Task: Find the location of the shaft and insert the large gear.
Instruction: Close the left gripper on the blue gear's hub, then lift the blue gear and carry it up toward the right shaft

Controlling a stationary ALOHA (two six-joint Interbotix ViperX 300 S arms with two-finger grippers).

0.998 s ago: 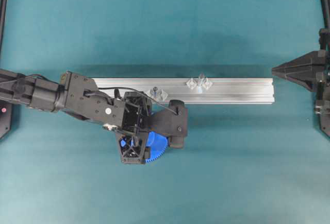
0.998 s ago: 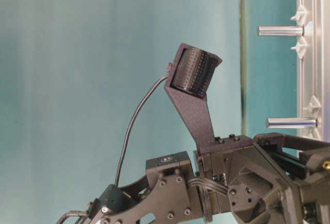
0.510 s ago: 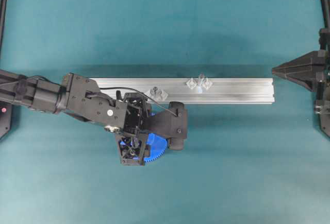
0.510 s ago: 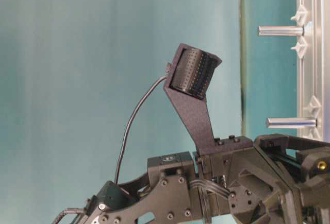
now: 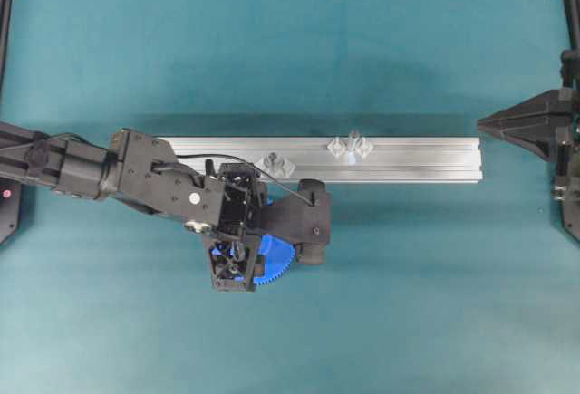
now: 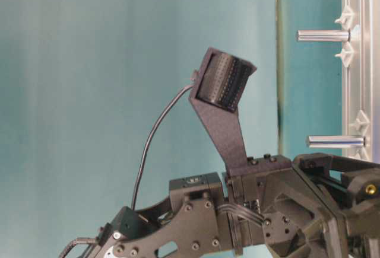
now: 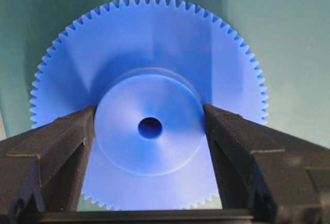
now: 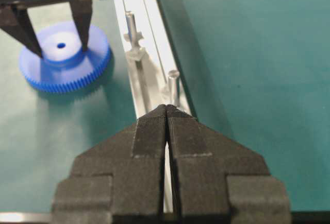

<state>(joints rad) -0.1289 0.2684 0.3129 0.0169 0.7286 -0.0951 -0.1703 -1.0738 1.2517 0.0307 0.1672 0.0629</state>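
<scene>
Left gripper (image 7: 150, 126) jaws clamp raised hub of large gear (image 7: 154, 44), flat on teal mat at rail's (image 5: 417, 158) 7 o'clock. Right gripper (image 8: 167, 108) jaws pressed together, empty. Shaft (image 8: 131, 26) upright on rail.

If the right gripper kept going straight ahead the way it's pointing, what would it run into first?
Probably the nearer upright pin on the rail: in the right wrist view it stands just beyond the right gripper, whose jaws are shut. How high the gripper is against the pin's top is unclear, so it might pass above.
</scene>
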